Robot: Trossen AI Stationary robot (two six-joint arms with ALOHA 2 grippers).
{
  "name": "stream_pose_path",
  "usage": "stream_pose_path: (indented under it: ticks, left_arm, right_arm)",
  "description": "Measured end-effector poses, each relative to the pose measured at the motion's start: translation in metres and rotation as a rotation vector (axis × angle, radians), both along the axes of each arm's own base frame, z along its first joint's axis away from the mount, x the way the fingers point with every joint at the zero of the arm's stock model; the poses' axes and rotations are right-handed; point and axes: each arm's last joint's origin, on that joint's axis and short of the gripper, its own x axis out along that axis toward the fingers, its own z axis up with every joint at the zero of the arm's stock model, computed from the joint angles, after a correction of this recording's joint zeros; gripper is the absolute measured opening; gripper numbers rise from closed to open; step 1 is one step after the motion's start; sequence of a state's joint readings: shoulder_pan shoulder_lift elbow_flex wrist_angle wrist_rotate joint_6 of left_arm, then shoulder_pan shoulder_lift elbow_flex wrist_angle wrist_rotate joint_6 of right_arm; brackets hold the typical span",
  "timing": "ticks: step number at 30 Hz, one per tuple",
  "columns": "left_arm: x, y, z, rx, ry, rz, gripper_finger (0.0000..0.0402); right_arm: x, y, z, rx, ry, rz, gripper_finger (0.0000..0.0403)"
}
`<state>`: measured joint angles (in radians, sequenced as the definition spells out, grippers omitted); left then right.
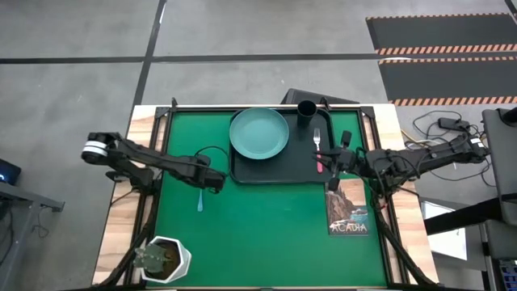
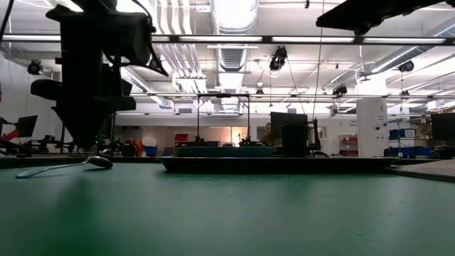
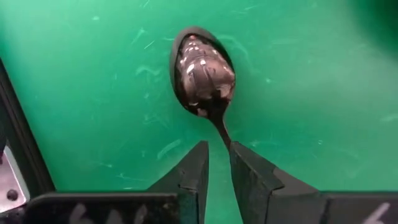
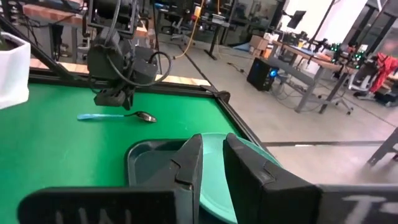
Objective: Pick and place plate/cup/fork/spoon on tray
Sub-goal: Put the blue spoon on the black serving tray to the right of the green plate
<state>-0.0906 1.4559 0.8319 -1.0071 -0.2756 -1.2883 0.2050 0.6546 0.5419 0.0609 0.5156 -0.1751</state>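
Observation:
The spoon (image 1: 199, 200) lies flat on the green mat left of the tray, its dark bowl (image 3: 202, 74) toward the far edge and its light-blue handle toward the near edge. My left gripper (image 1: 216, 182) hangs just above the spoon's neck, fingers close together (image 3: 216, 155), touching nothing that I can see. The black tray (image 1: 275, 170) holds the teal plate (image 1: 258, 133), the black cup (image 1: 306, 109) and the pink-handled fork (image 1: 318, 149). My right gripper (image 1: 335, 162) is shut and empty over the tray's right edge, beside the fork.
The ACADIA book (image 1: 349, 206) lies right of centre, near the tray's right front corner. A white pot with a plant (image 1: 166, 259) stands at the near left corner. Open green mat lies between the spoon, the tray and the near edge.

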Motion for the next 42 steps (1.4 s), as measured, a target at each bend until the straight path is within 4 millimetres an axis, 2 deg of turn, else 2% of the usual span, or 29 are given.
stream_pose_path:
  ticks: [8, 20, 31, 36, 42]
  left_arm:
    - [-0.002, 0.000, -0.010, -0.001, 0.016, 0.064, 0.0048]
    - [-0.002, 0.000, -0.016, -0.004, -0.022, 0.064, 0.0128]
    - [0.001, 0.000, -0.035, 0.012, -0.053, 0.063, 0.0130]
    - [0.003, 0.000, -0.035, 0.018, -0.051, 0.062, 0.0109]
    - [0.003, 0.000, -0.035, 0.023, -0.062, 0.081, 0.0041]
  right_arm:
    - [-0.001, -0.001, 0.002, -0.053, 0.006, -0.004, 0.0052]
    - [-0.003, -0.002, 0.006, -0.098, 0.005, -0.059, 0.0052]
    - [-0.004, -0.003, 0.007, -0.109, 0.004, -0.058, 0.0052]
    - [-0.004, -0.003, 0.007, -0.109, 0.002, -0.059, 0.0052]
    - [-0.004, -0.003, 0.007, -0.109, 0.003, -0.059, 0.0052]
